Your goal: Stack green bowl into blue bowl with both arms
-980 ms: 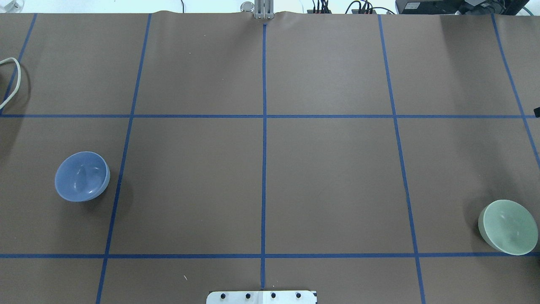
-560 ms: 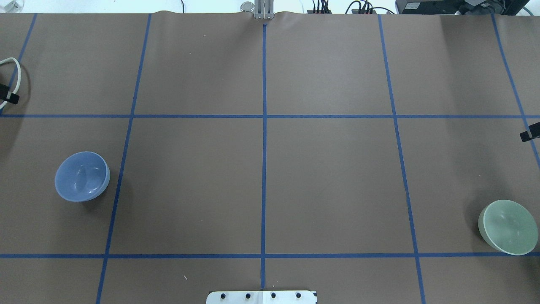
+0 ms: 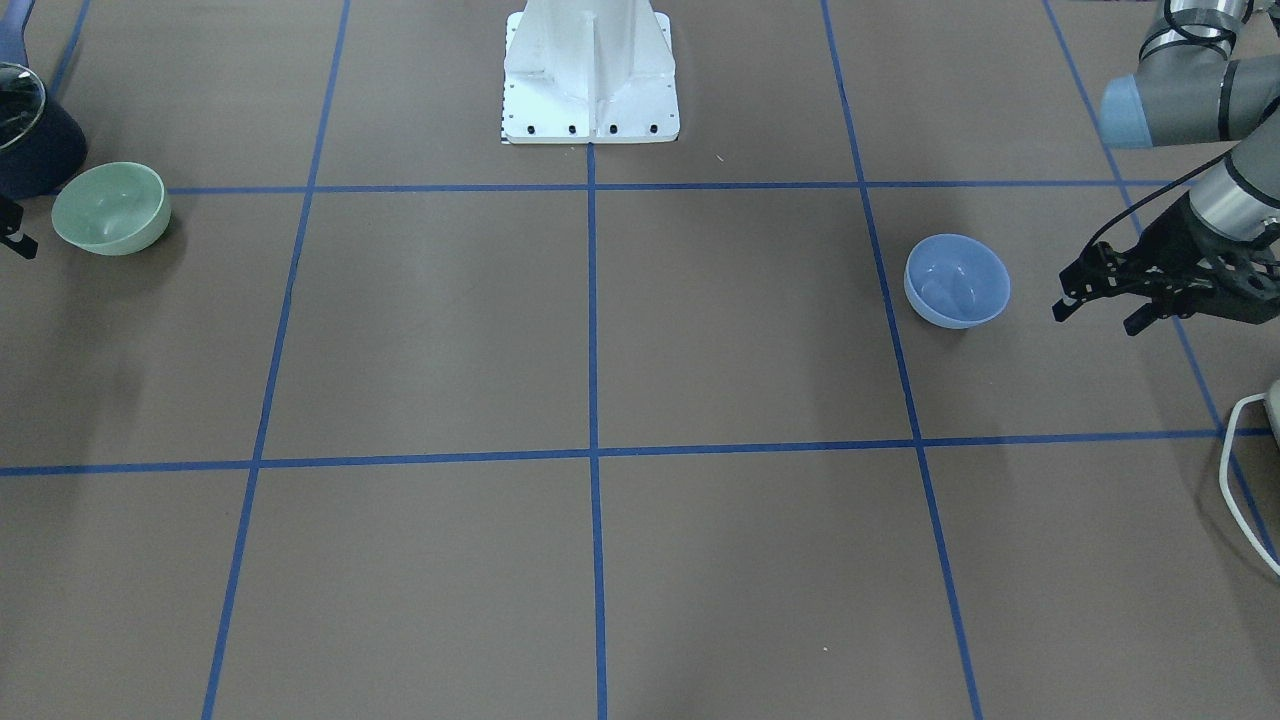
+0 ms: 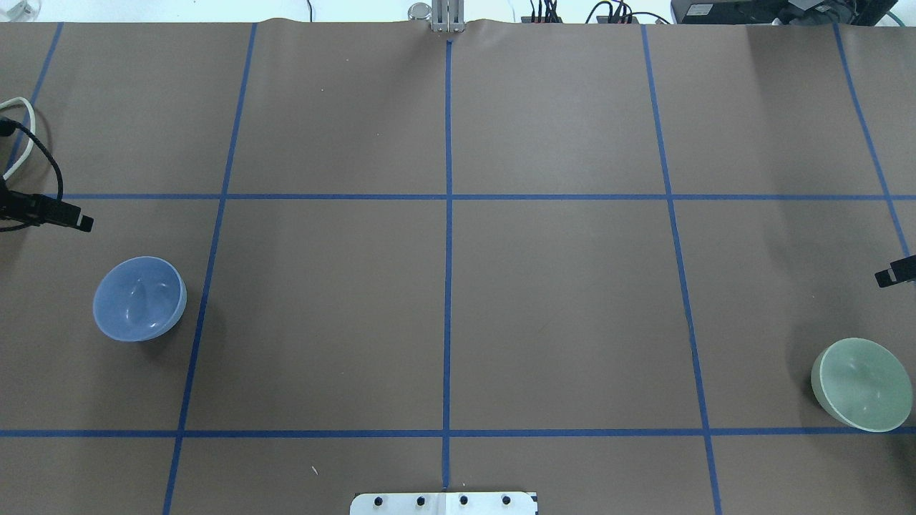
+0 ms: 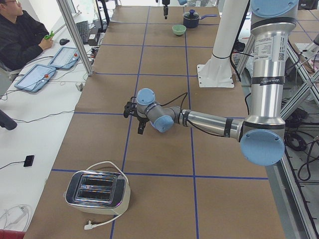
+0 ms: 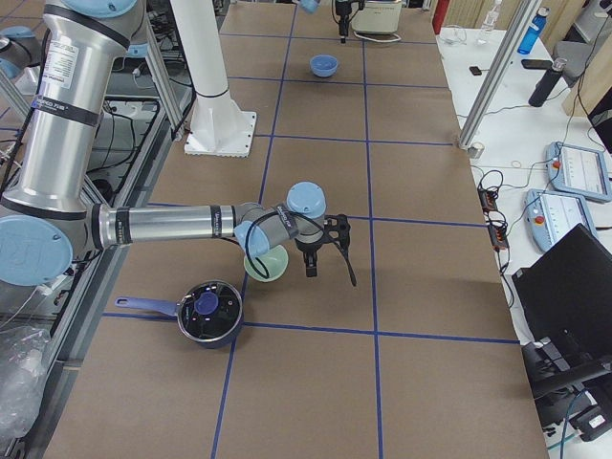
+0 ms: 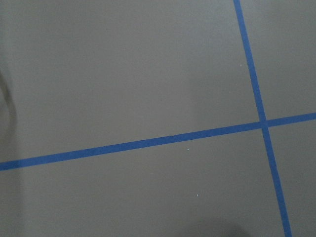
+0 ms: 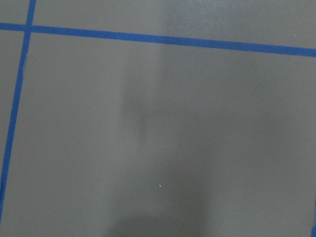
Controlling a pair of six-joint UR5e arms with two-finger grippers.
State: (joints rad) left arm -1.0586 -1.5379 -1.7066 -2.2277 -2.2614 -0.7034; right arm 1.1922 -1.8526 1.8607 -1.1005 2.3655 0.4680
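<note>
Both claws have pushed farther onto the counter [image 4: 558,300] in the overhead view. The left claw [image 3: 1098,313] is now near the blue bowl [image 4: 139,299] without touching it, and the right claw [image 4: 894,275] is closer to the green bowl [image 4: 862,385]. Neither bowl has shifted; they stand upright, well apart, at opposite ends. The left claw's fingers are spread apart, holding nothing. Only a black tip of the right claw clears the frame edge, so I cannot tell whether it is apart or together. Seen from the right side, the right arm [image 6: 163,225] hides part of the green bowl. Print on that arm is too small to read.
</note>
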